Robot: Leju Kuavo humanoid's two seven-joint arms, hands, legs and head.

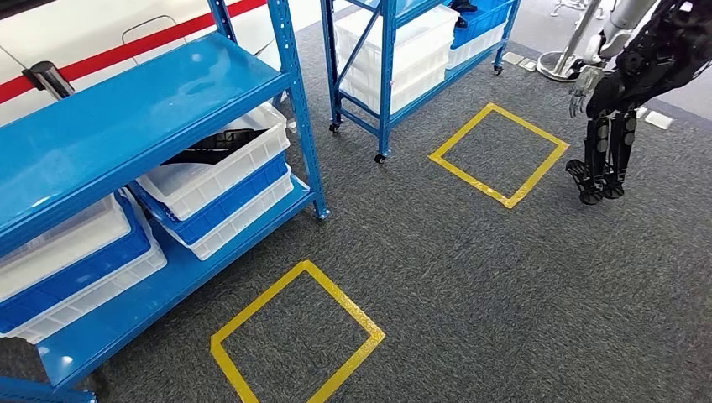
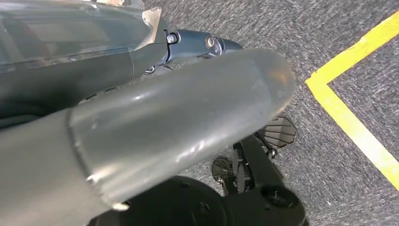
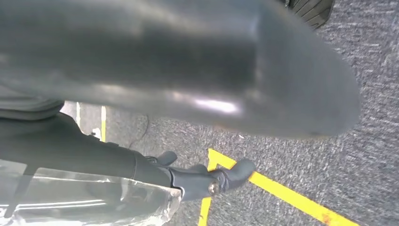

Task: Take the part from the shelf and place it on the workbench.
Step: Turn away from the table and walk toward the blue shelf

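Black part (image 1: 210, 146) lies in the top white bin (image 1: 243, 164) on the blue shelf (image 1: 126, 109); left hand (image 2: 197, 44) and right hand (image 3: 207, 181) hang over grey carpet (image 1: 470, 277), apart from it; their grip I cannot tell.

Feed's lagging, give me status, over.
Left hand, right hand over grey carpet, grip unclear. Black part lies in white plastic bin on blue metal shelf. Dark second robot far right, off path.
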